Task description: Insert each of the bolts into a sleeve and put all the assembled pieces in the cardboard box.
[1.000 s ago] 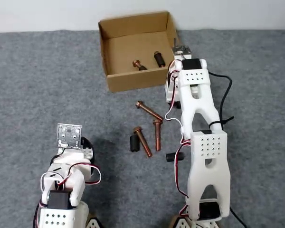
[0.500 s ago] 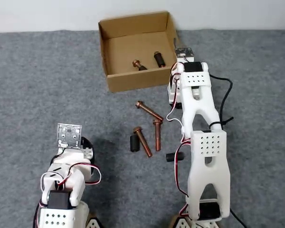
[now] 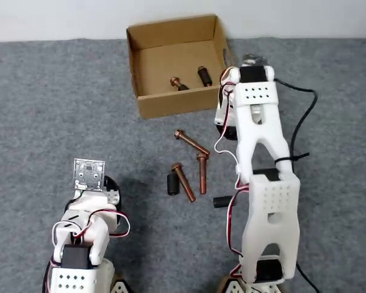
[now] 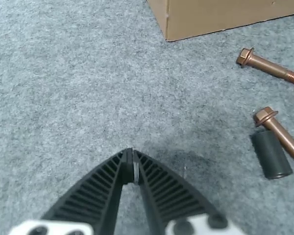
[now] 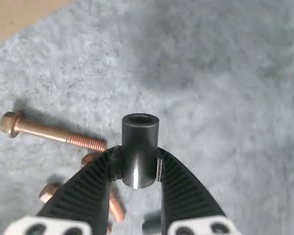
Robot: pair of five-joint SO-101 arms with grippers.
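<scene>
Grey, felt-like worktop (image 3: 61,110) carries everything. Cardboard box (image 3: 174,105) sits at the far side, top open, w/ two pieces inside: a boxed bolt (image 3: 177,83) w/ a dark part on its shank, and a boxed sleeve (image 3: 204,75) just beside it (can't tell if a bolt sits in that one).

Right arm (image 3: 259,97) stretches out to just beside the box's front corner on its own side. Right tool (image 5: 136,159) is closed partway on a black held sleeve (image 5: 139,129). The fingers clamp one end, and the open bore end sticks out past the tips, over the worktop.

Left arm (image 3: 85,235) is folded back at the near edge, well apart from the parts. Left tool (image 4: 131,164) is fully closed, tips touching, nothing btwn them.

Btwn box and arms lie three copper bolts. The first bolt (image 3: 191,143) is nearest the box and lies diagonal. The second bolt (image 3: 202,173) has its head right at the first's threaded end. The third bolt (image 3: 183,181) lies near it, toward the left arm. A loose sleeve (image 3: 172,184) lies just beside the third bolt's shank. A spare sleeve (image 3: 222,201) lies by the right arm, one end hidden under it.
</scene>
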